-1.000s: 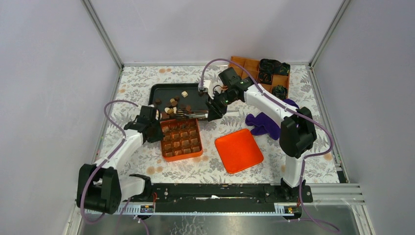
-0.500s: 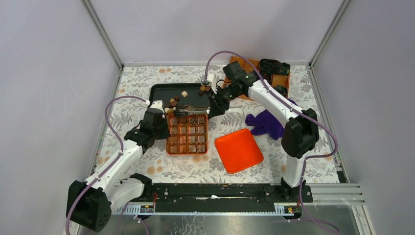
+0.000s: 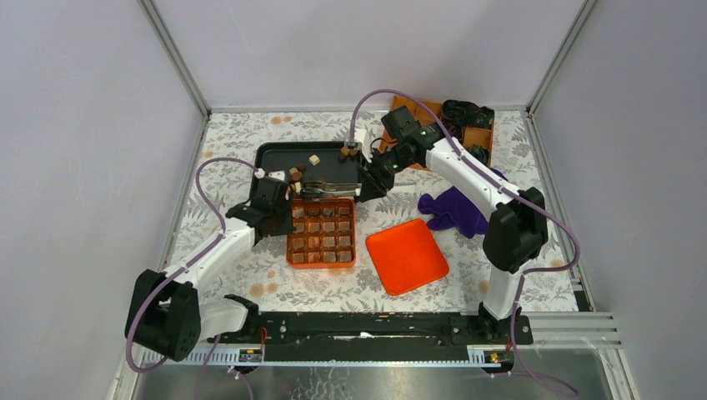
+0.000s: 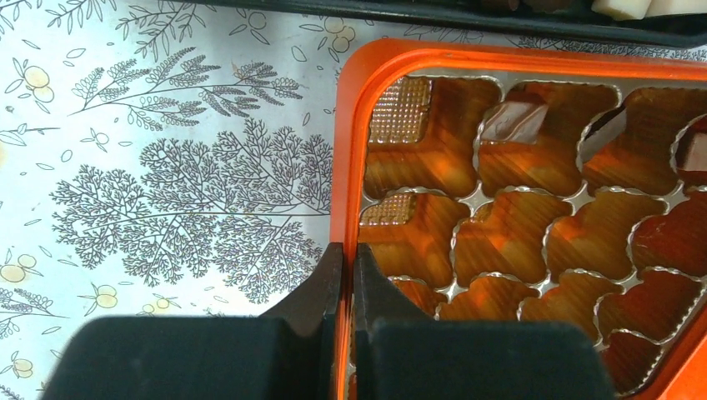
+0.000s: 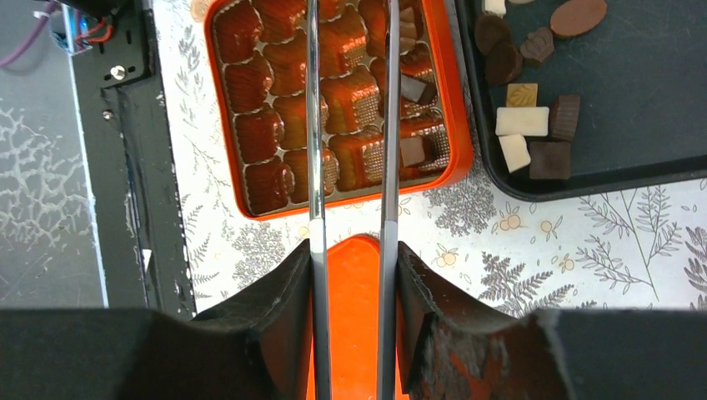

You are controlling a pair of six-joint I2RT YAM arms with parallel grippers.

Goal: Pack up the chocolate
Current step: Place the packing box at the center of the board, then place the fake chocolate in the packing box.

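On worktop (image 3: 227,133), pulled orange box (image 3: 321,265) square beside black tray (image 3: 275,158). Clamping rim with left pincer (image 4: 343,258), tongs (image 5: 312,125) with right pincer (image 5: 353,267). Shortens chocolate (image 5: 523,121) transfer, probably.

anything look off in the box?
Slightly: a few chocolates in the orange box sit tilted in their cells, not seated flat. Otherwise normal: left gripper clamps its rim, right gripper holds tongs above.
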